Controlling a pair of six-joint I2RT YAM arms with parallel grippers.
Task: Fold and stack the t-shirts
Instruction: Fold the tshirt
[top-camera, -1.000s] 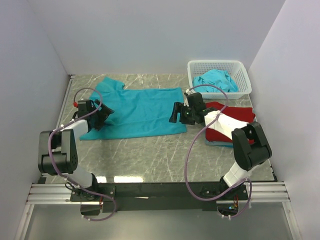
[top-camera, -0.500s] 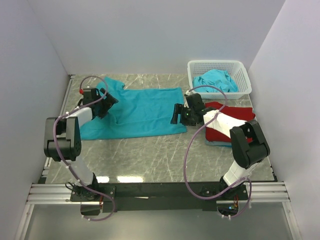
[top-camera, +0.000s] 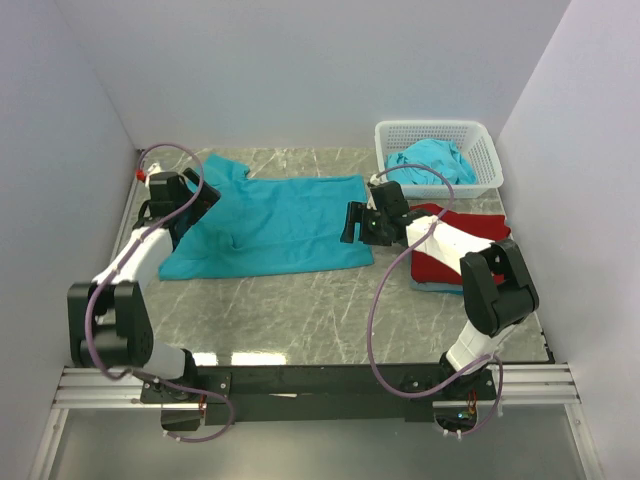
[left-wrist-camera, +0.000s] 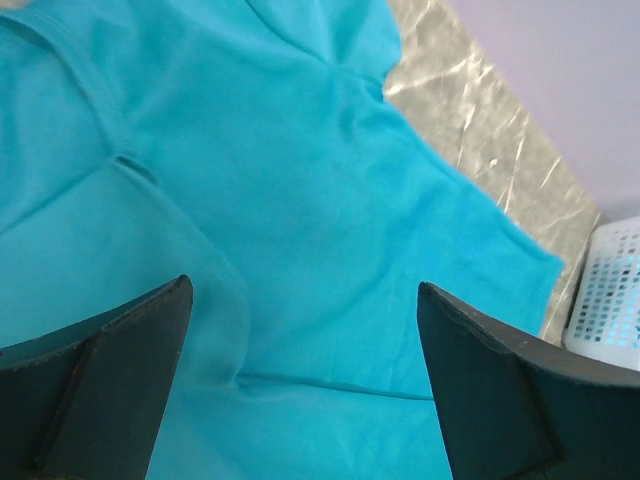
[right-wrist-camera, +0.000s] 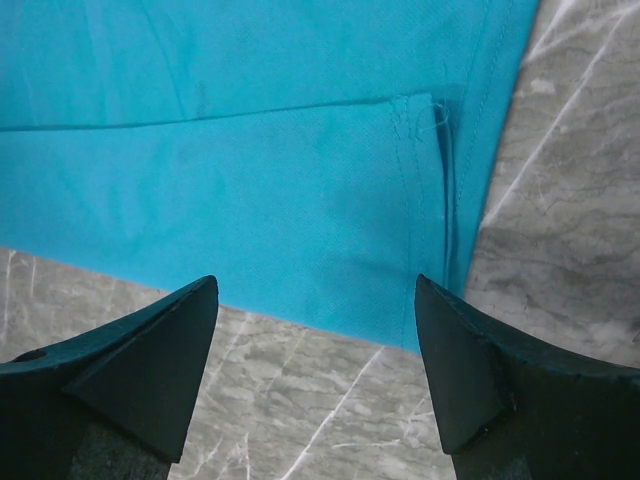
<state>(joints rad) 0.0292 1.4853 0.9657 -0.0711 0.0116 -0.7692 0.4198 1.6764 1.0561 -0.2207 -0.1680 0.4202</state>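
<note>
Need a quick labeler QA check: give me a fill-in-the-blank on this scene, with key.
1. The spread shirt is ___ in colour.
2. The crumpled shirt lies in the ___.
3. The left gripper and right gripper are both ___.
4. The folded shirt is ___ in colour.
Missing words: teal; basket; open; red.
</note>
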